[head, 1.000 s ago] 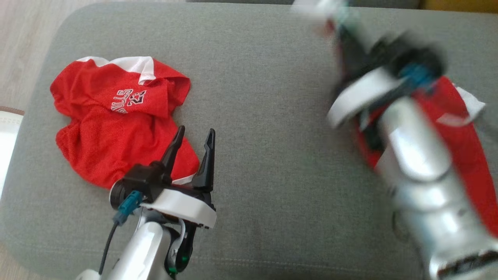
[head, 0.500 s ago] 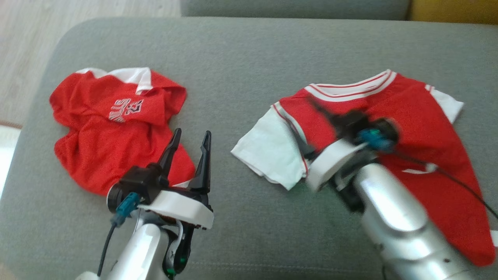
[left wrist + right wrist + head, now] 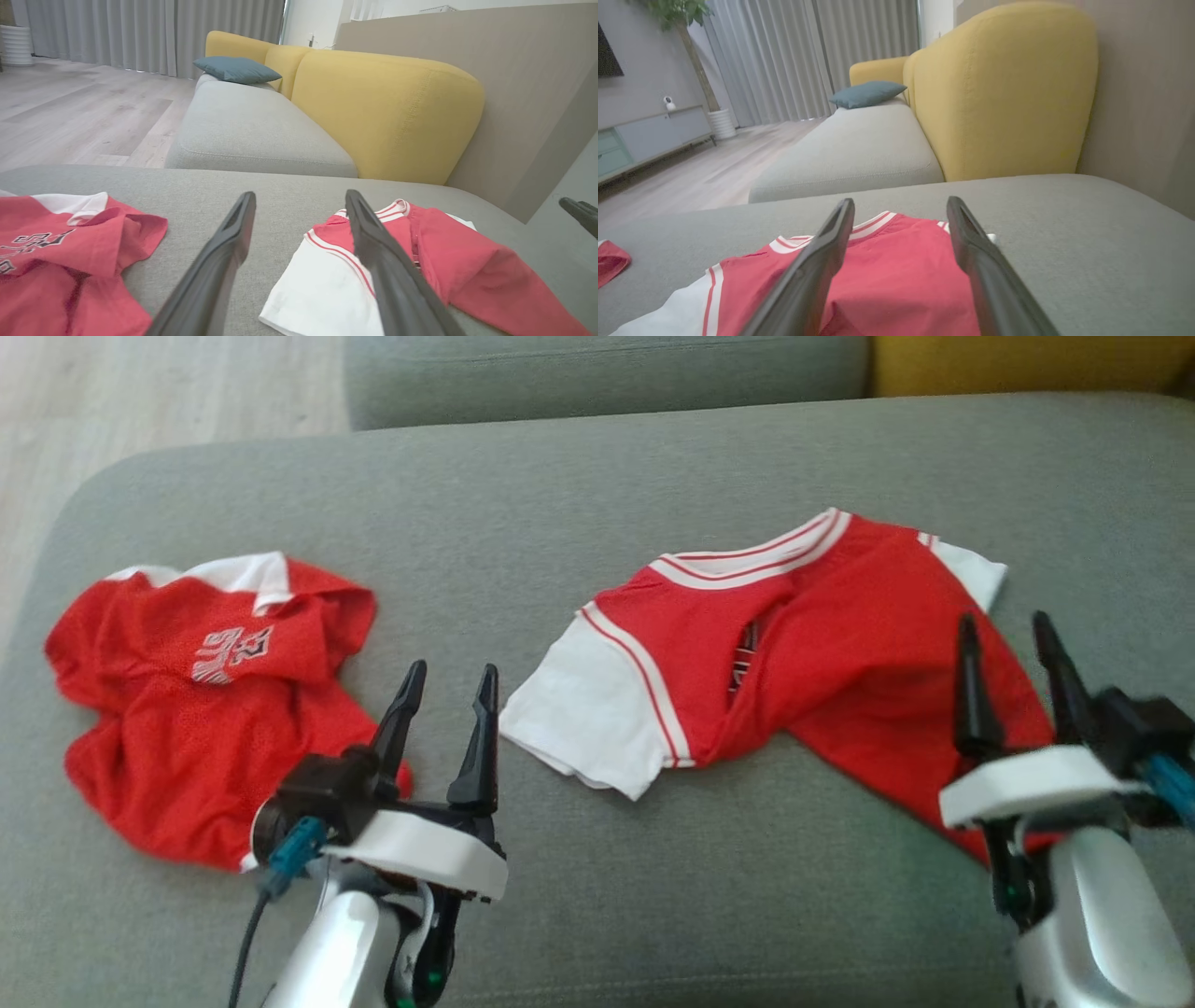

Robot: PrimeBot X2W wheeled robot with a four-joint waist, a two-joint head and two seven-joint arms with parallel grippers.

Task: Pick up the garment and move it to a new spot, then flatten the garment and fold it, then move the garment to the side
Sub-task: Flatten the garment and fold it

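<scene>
Lying rumpled on the grey cushion [image 3: 597,495] right of centre, the red-and-white garment [image 3: 822,635] seemed set in its new spot, with flattening, folding and moving aside yet to do, both the left gripper [image 3: 453,667] and right gripper [image 3: 1004,623] standing with jaws apart, empty.

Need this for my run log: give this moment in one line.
red-and-white shirt: rumpled on grey cushion | left gripper: open, empty | right gripper: open, empty, above shirt | red jersey: crumpled, left

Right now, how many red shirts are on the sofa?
2. A crumpled red shirt lies at the left of the gray cushion; a white-sleeved red shirt lies spread toward its right. I see none hidden.
</scene>
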